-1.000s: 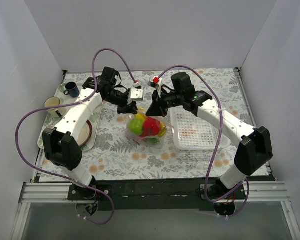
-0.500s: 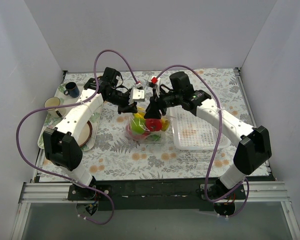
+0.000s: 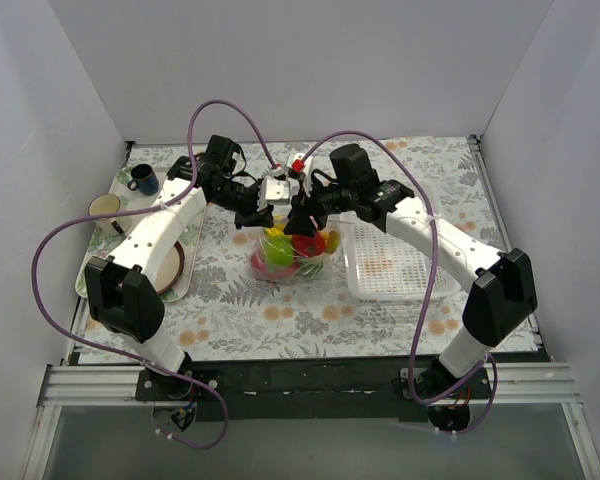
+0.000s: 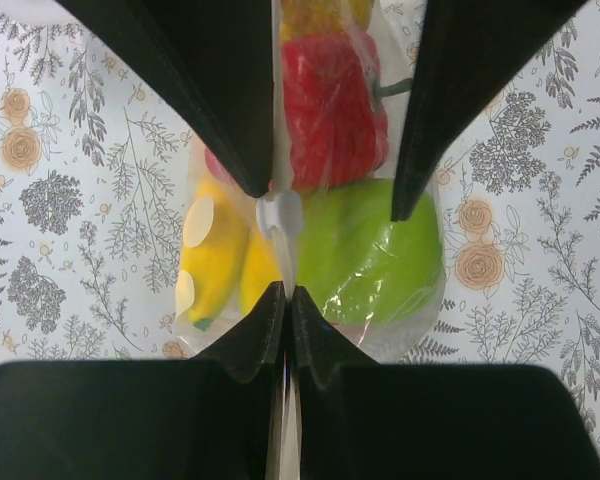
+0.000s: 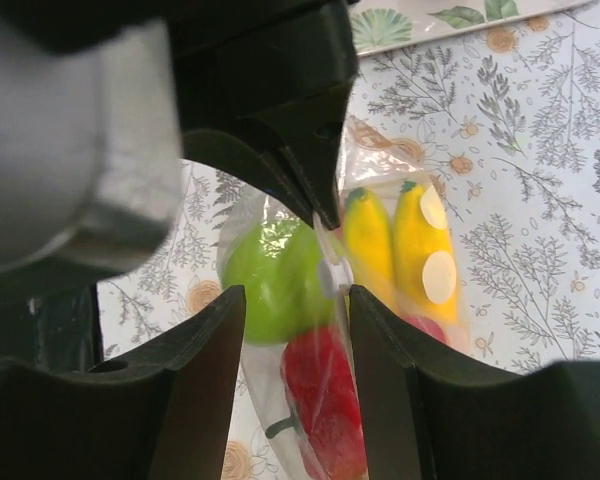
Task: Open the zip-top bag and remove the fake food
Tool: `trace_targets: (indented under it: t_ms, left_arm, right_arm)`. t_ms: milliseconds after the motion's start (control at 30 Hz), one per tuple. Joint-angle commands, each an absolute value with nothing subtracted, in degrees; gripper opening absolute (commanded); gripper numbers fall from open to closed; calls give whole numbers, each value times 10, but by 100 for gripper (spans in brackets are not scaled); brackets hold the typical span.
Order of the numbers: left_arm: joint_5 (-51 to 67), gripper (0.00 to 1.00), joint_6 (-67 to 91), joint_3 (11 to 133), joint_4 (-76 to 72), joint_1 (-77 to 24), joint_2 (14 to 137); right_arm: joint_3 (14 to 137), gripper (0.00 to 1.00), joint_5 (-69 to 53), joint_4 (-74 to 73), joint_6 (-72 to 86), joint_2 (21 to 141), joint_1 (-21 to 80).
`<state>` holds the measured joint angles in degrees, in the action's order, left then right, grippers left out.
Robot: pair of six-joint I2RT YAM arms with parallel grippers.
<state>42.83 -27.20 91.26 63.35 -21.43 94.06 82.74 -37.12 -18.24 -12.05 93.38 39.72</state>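
The zip-top bag (image 3: 288, 262) hangs by its top edge over the floral table, with the fake food inside. In the left wrist view I see a green apple (image 4: 365, 255), a red pepper (image 4: 330, 110) and a yellow banana (image 4: 215, 260). My left gripper (image 4: 287, 292) is shut on the bag's zip strip, just beside the white slider (image 4: 278, 213). My right gripper (image 5: 297, 295) is open, one finger on each side of the strip next to the slider (image 5: 330, 275). From above, the left gripper (image 3: 263, 212) and the right gripper (image 3: 298, 222) nearly touch over the bag.
A white perforated basket (image 3: 390, 262) lies right of the bag. At the left, a tray (image 3: 90, 285) carries a blue mug (image 3: 143, 180), a cream mug (image 3: 105, 208) and a brown-rimmed plate (image 3: 175, 262). White walls enclose three sides.
My right gripper has opened and slid left along the bag's top edge toward the left gripper. The bag now hangs slightly further left. The left grip has held.
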Motion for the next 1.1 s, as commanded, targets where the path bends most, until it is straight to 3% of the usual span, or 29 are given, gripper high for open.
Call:
trace_targets:
  t_ms: [0, 300, 333, 367, 467, 600, 1067]
  left_arm:
    - [460, 0, -272, 935, 648, -225, 904]
    - [489, 0, -236, 972, 684, -225, 886]
    - [492, 0, -229, 972, 682, -225, 882]
    - [494, 0, -220, 970, 678, -226, 880]
    - [501, 0, -188, 960, 661, -225, 866]
    - [497, 0, -177, 947, 651, -225, 851]
    - [396, 0, -174, 891, 610, -221, 811]
  right_arm:
    - [857, 53, -337, -165, -160, 947, 411]
    - [762, 46, -227, -70, -232, 883, 417]
    - [750, 43, -228, -55, -234, 874, 417]
    - [743, 31, -233, -34, -234, 856, 417]
    - [739, 15, -255, -29, -229, 843, 417]
    - [773, 2, -287, -67, -227, 853, 417]
    - [727, 1, -264, -111, -223, 804, 417]
